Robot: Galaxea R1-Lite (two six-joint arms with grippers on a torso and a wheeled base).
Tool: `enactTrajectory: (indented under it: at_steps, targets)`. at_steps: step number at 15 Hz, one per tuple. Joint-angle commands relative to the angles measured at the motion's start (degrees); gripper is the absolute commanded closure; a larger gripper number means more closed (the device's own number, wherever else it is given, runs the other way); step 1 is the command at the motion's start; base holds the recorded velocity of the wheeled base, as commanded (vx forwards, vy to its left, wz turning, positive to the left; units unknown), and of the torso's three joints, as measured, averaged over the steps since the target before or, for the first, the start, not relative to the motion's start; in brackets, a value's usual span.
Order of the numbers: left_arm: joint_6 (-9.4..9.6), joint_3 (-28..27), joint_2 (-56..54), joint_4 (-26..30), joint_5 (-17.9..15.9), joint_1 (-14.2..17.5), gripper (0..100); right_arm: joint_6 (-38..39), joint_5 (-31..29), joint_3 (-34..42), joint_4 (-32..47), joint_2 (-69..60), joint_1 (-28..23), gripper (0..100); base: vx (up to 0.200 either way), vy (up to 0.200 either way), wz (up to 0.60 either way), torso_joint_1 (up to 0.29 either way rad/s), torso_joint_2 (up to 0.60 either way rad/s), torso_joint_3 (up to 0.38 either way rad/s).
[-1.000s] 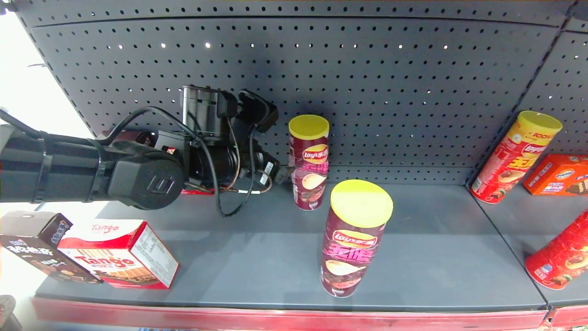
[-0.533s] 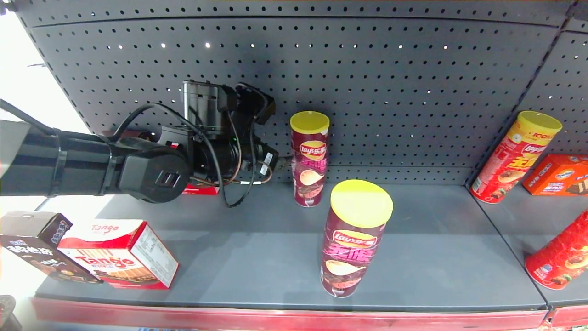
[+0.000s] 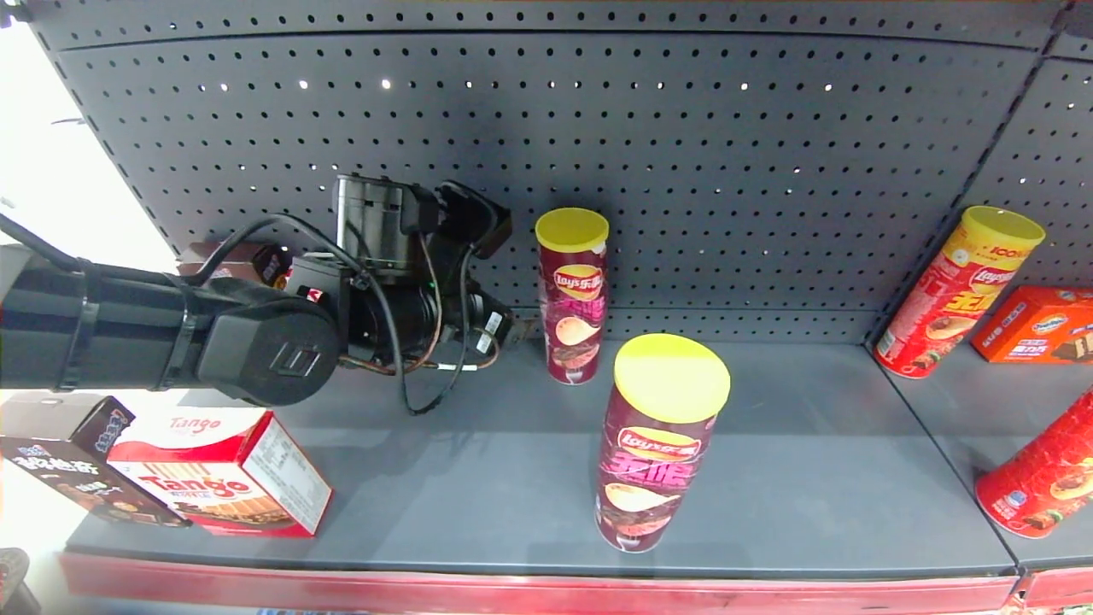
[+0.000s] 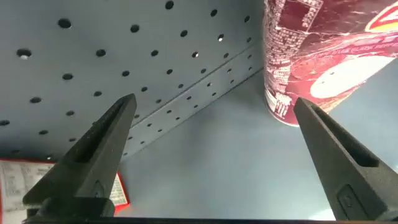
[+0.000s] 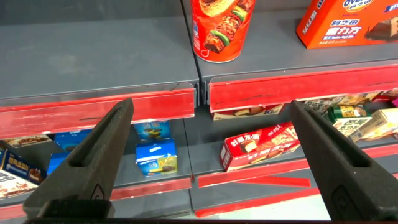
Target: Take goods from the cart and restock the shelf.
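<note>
Back can (image 3: 572, 295) is standing upright on the shelf (image 3: 811, 461), deep in, just in front of the pegboard (image 3: 683, 171), lid on. It's looking placed, so only the arm's retreat is outstanding for this item.

Left gripper (image 3: 523, 329) is sitting low at the can's left side, jaws spread wide, gripping nothing. In the left wrist view the can is showing just beyond one fingertip (image 4: 323, 143), not between the two. Touching or a slight gap: can't tell.

Front can (image 3: 657, 444) is standing upright nearer the shelf edge, apart from the back can and slightly right of it. Wafer box (image 3: 230, 474) is lying front-left, below the left arm. Right gripper (image 5: 211, 155) is hanging in front of the lower shelves (image 5: 93, 106), jaws wide, empty.

Risks, as I'm judging them:
- The can is tall and narrow, so it's tipping easily. If the near finger is dragging along its side on the way out, it's going over, likely toward the front can.
- The arm pulling out along a sideways arc instead of straight back is the probable cause.
- Cable loop (image 3: 418, 384) is hanging low under the wrist, so dropping during retreat is risking a snag on the wafer box.
</note>
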Motion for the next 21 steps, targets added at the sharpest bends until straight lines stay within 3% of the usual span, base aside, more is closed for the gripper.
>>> enactTrajectory:
  at_steps: [1, 5, 8, 14, 21]
  targets:
    - [-0.21, -0.3, 0.4, -0.6, 0.3, 0.0, 0, 0.0, 0.0, 0.0, 0.0, 0.1, 0.0, 0, 0.0, 0.0, 0.0, 0.0, 0.0, 0.0]
    - [-1.7, -1.8, 3.3, -3.2, 2.0, -1.0, 0, 0.0, 0.0, 0.0, 0.0, 0.1, 0.0, 0, 0.0, 0.0, 0.0, 0.0, 0.0, 0.0]
    - [-1.61, -1.0, 3.1, -3.2, 2.5, -1.4, 0, 0.0, 0.0, 0.0, 0.0, 0.1, 0.0, 0, 0.0, 0.0, 0.0, 0.0, 0.0, 0.0]
    - [-1.0, -1.7, 3.5, -3.2, 8.5, -0.4, 0, 0.0, 0.0, 0.0, 0.0, 0.1, 0.0, 0, 0.0, 0.0, 0.0, 0.0, 0.0, 0.0]
    - [-1.35, -2.5, 7.7, -5.0, 9.2, -1.1, 0, 0.0, 0.0, 0.0, 0.0, 0.1, 0.0, 0, 0.0, 0.0, 0.0, 0.0, 0.0, 0.0]
